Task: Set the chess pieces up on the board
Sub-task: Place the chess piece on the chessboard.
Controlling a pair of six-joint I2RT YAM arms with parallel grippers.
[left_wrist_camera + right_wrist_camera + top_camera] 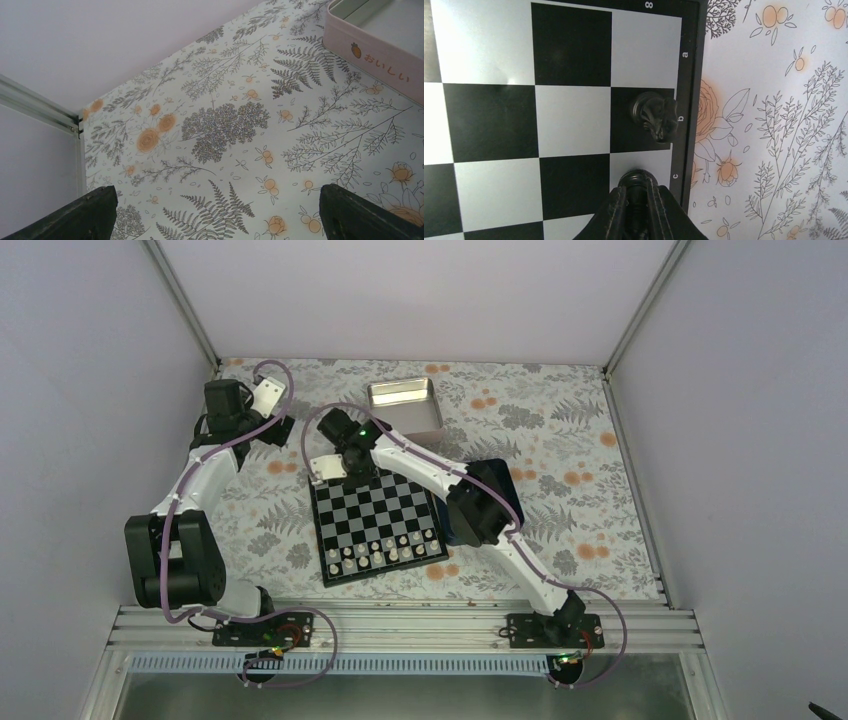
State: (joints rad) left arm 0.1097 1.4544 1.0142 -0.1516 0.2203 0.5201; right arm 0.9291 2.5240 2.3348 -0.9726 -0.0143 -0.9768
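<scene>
While pinching a black piece [638, 179], the right gripper [636, 192] is hovering at the far edge of the board [489, 120].
A knight [656, 116] is standing beside it; the left gripper [220, 212] is gaping wide.

The board [375, 510] lies mid-table with cream-white chessmen [385, 552] in two rows along its near edge, the right gripper [343, 475] over its far-left corner, the left gripper [268, 397] well apart at far left, and a metal tin [405, 405] beyond.
</scene>
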